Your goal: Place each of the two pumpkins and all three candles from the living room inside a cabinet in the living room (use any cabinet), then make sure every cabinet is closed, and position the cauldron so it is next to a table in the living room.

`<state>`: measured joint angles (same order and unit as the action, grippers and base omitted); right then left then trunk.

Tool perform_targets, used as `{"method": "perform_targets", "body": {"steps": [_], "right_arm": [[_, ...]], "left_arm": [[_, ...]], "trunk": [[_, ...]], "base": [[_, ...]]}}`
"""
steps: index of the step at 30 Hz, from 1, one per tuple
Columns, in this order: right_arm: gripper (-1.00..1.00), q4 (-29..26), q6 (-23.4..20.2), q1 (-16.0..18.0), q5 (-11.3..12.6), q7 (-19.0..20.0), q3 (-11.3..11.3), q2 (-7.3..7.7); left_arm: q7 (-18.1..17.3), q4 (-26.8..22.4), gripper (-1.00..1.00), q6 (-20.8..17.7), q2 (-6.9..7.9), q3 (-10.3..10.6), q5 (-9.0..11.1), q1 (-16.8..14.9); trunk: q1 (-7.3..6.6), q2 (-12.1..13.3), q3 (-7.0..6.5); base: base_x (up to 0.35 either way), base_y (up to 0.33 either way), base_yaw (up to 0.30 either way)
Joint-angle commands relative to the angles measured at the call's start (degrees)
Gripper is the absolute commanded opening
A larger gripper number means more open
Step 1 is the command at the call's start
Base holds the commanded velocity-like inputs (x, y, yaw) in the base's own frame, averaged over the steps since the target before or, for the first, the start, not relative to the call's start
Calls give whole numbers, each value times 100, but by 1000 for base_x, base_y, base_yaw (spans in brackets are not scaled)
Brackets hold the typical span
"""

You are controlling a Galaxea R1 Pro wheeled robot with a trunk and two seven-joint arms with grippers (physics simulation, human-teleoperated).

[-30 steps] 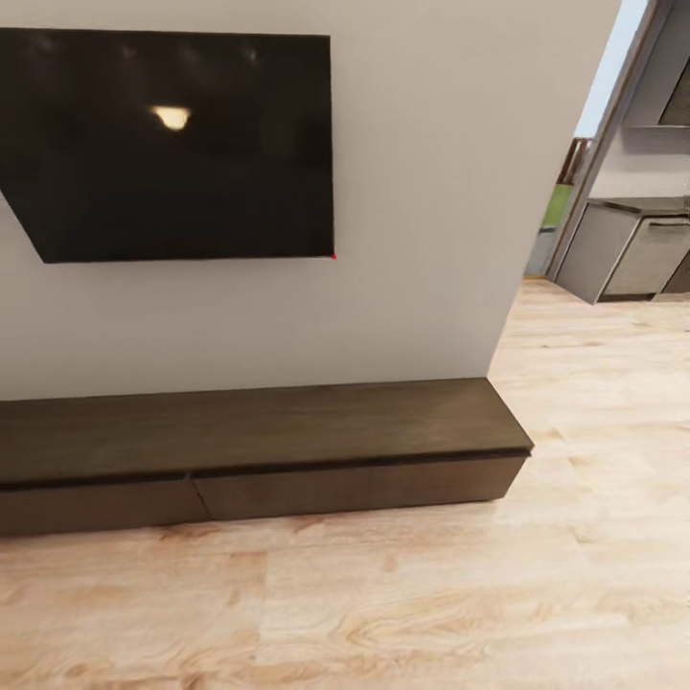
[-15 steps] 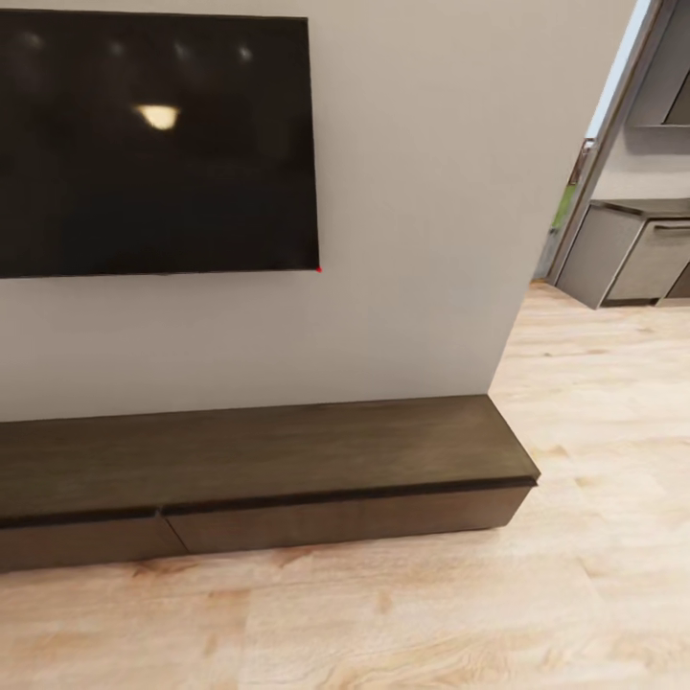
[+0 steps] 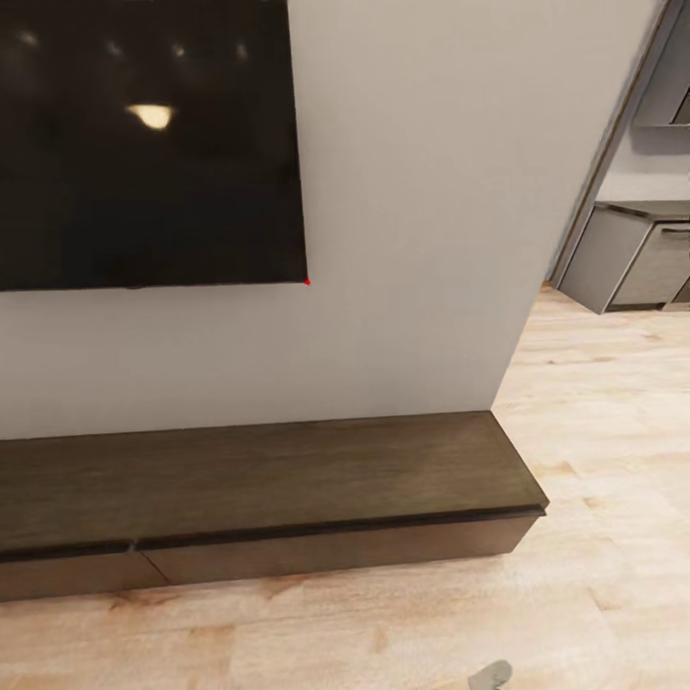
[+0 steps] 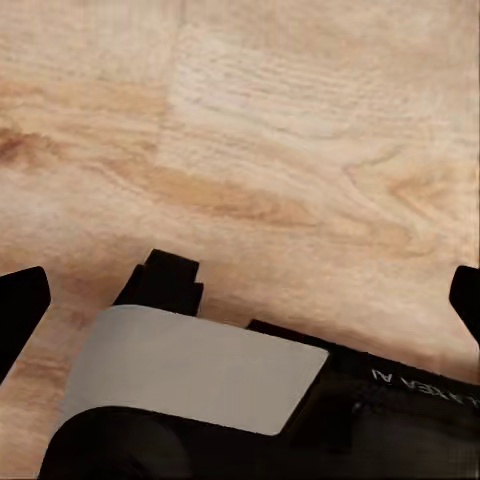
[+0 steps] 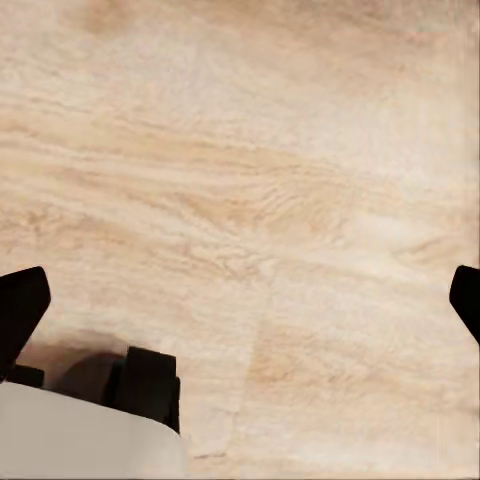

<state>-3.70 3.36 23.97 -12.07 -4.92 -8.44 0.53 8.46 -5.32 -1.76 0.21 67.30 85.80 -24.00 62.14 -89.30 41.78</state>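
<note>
Our left gripper hangs over bare wood floor, fingers spread wide with nothing between them, idle because we are in transit. Our right gripper is the same: wide apart, empty, floor beneath. Ahead of both claws, against the wall below the dark screen, sits the cabinet, its drawer fronts flush, so it looks closed.
</note>
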Motion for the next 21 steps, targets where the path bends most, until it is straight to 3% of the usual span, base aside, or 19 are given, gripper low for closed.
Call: {"method": "perform_targets", "body": {"steps": [1,4,7,12,15,16,21], "right_arm": [[100,-266,-54,6,-512,-244,-21,-5],[100,-607,-99,11,-960,-970,-35,-43],[100,-923,-111,18,-1098,-1597,-49,-103],[100,-1122,-104,19,-1152,-1837,-144,-90],[100,-1159,-94,20,-1189,-1877,-252,-85],[100,-1168,-95,20,-1206,-1890,-293,-87],[100,-1174,-98,20,-1249,-1897,-333,-88]], "left_arm": [[-955,-19,100,-266,39,1,-208,-209],[-2435,-30,100,-657,51,-11,-800,-594],[-3433,-37,100,-798,9,-21,-1141,-1057],[-4256,-155,100,-1112,-66,-22,-1246,-1633],[-4730,-427,100,-1484,-101,-20,-1266,-1891],[-5004,-749,100,-1664,-103,-17,-1272,-2113],[-5208,-1483,100,-1980,-56,-26,-1275,-2574]], "trunk": [[0,0,1],[0,0,1],[0,0,1],[0,0,1],[0,0,1],[0,0,1],[0,0,1]], "base": [[1,0,0],[0,0,0],[0,0,0],[0,0,0],[0,0,0],[0,0,0],[0,0,0]]}}
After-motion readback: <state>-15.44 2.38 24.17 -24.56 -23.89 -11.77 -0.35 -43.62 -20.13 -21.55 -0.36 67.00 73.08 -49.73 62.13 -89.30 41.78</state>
